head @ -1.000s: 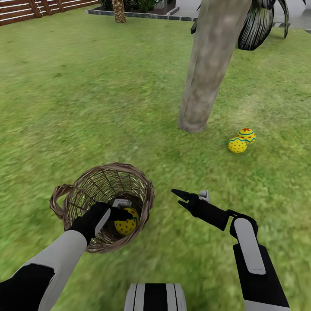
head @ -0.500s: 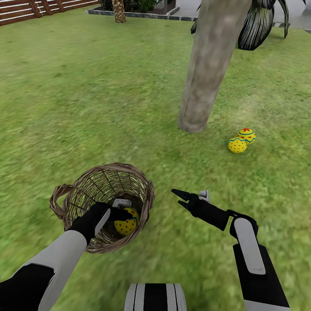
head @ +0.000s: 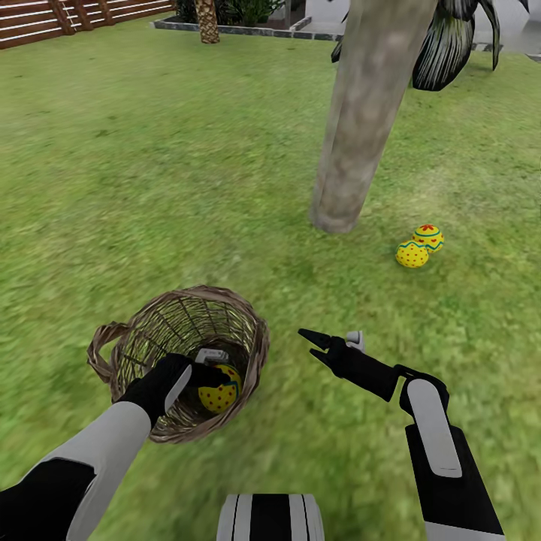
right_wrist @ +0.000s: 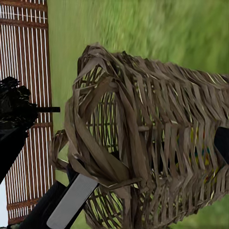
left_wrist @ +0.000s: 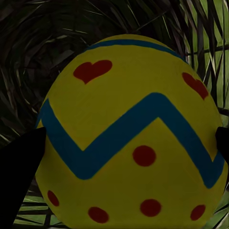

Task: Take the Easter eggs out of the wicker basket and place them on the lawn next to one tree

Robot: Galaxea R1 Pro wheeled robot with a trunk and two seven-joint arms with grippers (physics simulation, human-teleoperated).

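Egg (head: 220, 388), yellow with blue zigzag and red dots, sat low inside wicker basket (head: 248, 330) on lawn (head: 150, 150), pinched between fingers of left gripper (head: 209, 373). Left arm reached down over rim. Right gripper (head: 330, 344) hovered spread, unladen, beside basket. Two eggs (head: 419, 246) lay near tree (head: 359, 113).

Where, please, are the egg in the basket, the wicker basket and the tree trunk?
Egg in the basket (left_wrist: 129, 138): left wrist view, on its blue zigzag band.
Wicker basket (head: 259, 338): head view, on its right rim.
Tree trunk (head: 361, 113): head view, on its bare mid-section.
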